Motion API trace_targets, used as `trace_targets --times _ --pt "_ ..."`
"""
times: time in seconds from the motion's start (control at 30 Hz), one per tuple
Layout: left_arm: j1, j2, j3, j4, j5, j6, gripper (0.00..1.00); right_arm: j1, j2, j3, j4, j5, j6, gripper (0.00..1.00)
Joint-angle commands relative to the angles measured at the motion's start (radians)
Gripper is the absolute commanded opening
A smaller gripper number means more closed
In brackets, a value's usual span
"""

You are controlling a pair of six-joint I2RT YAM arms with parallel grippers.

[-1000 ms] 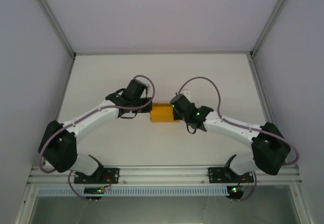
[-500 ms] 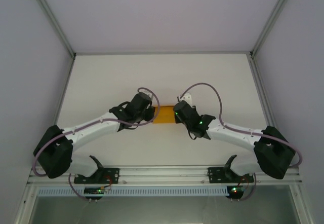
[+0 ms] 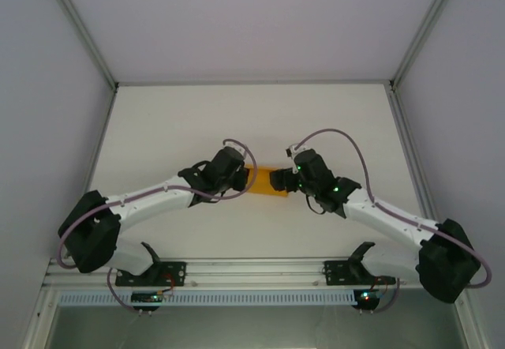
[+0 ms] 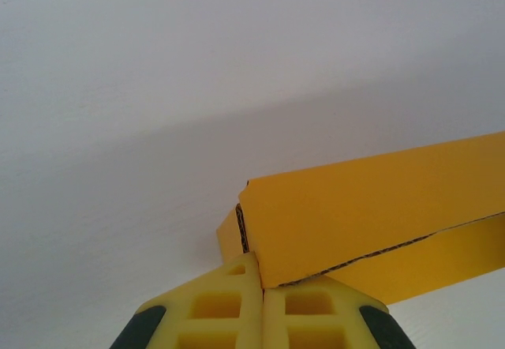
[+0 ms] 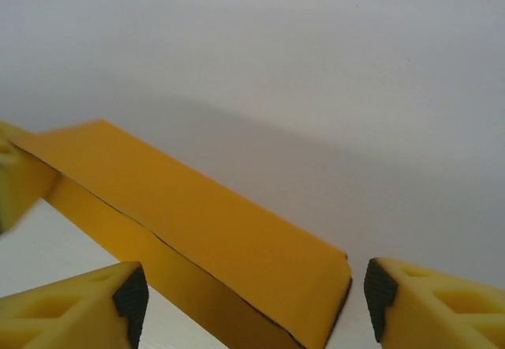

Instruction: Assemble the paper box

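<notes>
Orange-yellow thin card, the paper box (image 3: pixel 263 182) now lies nearer the arms' bases than a second ago and looks flatter from above. The right arm has swung out to the right, and its jaws have parted. The right end effector (image 5: pixel 254 302) stands wide, its yellow fingers (image 5: pixel 71 311) on either side of the box's end, with a clear gap at the right finger. The left end effector (image 4: pixel 262 282) is pinched fully together on the box's corner edge. The box is a long folded sleeve with a raw cut seam. It sits mid-way across the white worktop (image 3: pixel 237 120), between both end effectors.
</notes>
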Motion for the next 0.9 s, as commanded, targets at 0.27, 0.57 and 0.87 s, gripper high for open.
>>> trace_targets --times 0.27,0.57,0.87 --pt "-0.025 0.057 -0.031 -0.198 0.06 0.029 0.0 -0.114 -0.069 -0.021 -0.099 0.019 0.12 0.87" --pt "-0.024 0.059 0.008 -0.218 0.071 0.072 0.01 -0.196 0.004 -0.181 0.017 -0.078 0.209 0.72" --pt "-0.022 -0.041 0.14 -0.336 0.187 0.215 0.52 -0.182 -0.01 -0.258 0.055 -0.063 0.29 0.67"
